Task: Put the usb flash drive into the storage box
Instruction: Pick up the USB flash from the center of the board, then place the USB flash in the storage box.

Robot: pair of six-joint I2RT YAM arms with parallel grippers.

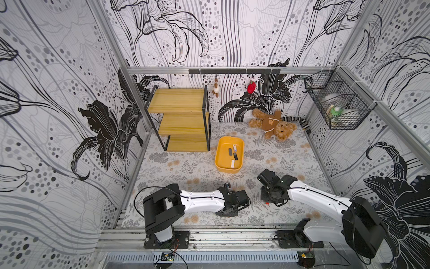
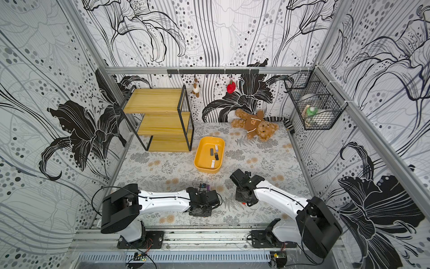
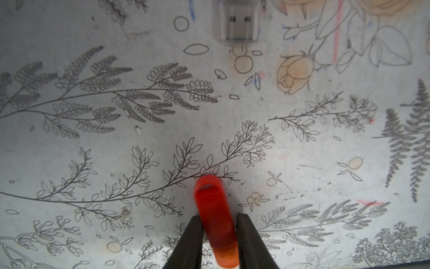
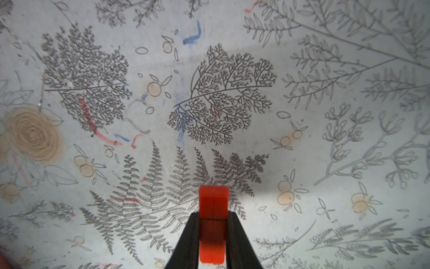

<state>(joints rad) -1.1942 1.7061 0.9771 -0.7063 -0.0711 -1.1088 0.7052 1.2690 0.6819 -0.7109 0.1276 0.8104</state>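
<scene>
The yellow-orange storage box (image 1: pixel 226 169) (image 2: pixel 207 170) stands mid-table with several small drives in it, among them a black one (image 1: pixel 230 151) and a white one (image 1: pixel 232 163). In the left wrist view my left gripper (image 3: pixel 218 215) is closing on a red-orange usb flash drive (image 3: pixel 213 205), whose looped end points at the table. My right gripper (image 4: pixel 213 213) is shut on a second red-orange drive with a squared end (image 4: pixel 214 202). Both top views show it as a small red spot (image 1: pixel 267 203) (image 2: pixel 243 203) under the right wrist. Both arms hang low near the front, well short of the box.
A clear-capped drive (image 3: pixel 237 25) lies on the floral table beyond the left fingers. A wooden shelf rack (image 1: pixel 181 121) stands back left and a teddy bear (image 1: pixel 272 124) lies at the back. A black wire basket (image 1: pixel 337 107) hangs on the right wall.
</scene>
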